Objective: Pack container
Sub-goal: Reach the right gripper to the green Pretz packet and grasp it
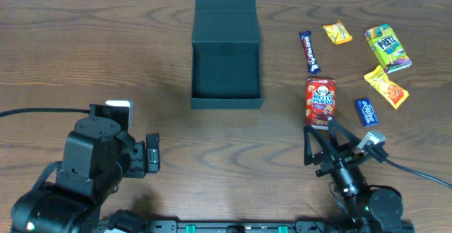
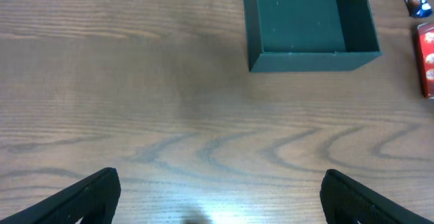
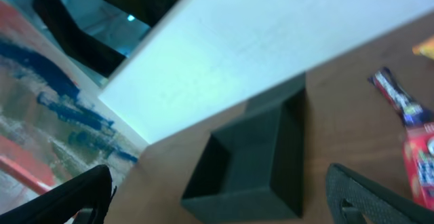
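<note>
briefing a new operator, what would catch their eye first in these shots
The open dark container stands empty at the middle back of the wood table, its flap lid folded away. To its right lies a bright scatter of snack packets, with the red Hello Panda box nearest the right hand, which is open just short of it.

Overhead: I read even, diffuse light with faint, soft shadows. Left wrist: table (image 2: pixel 135 81) grain is sharp, with one small glare patch at the 6 o'clock edge. Right wrist: whole frame is soft and smeared. The white wall (image 3: pixel 271 41) is blown out with a cyan cast, 10 to 2 o'clock. The container (image 3: pixel 251 163) interior is near black, with no detail.
</note>
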Robot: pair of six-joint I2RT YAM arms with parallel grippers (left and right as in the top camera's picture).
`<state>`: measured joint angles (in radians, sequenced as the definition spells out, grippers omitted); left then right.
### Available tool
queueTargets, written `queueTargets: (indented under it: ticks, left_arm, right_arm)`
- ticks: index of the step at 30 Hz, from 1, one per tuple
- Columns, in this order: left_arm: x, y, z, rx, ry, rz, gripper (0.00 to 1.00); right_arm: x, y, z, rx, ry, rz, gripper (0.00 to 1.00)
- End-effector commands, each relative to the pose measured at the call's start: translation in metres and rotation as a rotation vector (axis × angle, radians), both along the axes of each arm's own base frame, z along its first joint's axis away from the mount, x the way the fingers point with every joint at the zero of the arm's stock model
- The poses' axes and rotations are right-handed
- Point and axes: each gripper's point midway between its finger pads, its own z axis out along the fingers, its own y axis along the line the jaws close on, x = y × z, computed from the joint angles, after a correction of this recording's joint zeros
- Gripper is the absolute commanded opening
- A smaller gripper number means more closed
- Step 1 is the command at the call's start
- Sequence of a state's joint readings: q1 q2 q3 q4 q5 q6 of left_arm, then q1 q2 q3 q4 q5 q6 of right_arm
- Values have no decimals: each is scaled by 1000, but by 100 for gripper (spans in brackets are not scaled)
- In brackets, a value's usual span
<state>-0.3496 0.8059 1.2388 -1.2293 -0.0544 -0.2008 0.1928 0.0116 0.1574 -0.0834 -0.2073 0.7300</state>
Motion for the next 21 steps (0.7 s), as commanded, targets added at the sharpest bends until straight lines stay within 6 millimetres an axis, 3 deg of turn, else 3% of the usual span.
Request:
queueTargets:
  ticks: [1, 6, 11, 21]
  left_arm:
    - [0, 0, 4, 7, -14, -15, 95]
    - [0, 0, 4, 7, -14, -15, 95]
    - [0, 0, 4, 7, -14, -15, 95]
    - [0, 0, 4, 7, -14, -15, 95]
  right_arm:
    - [1, -5, 5, -37, -32, -27, 99]
    - [9, -15, 6, -114, -25, -75, 99]
    - [24, -28, 19, -245, -4, -133, 99]
    - [95, -47, 51, -501, 102, -136, 99]
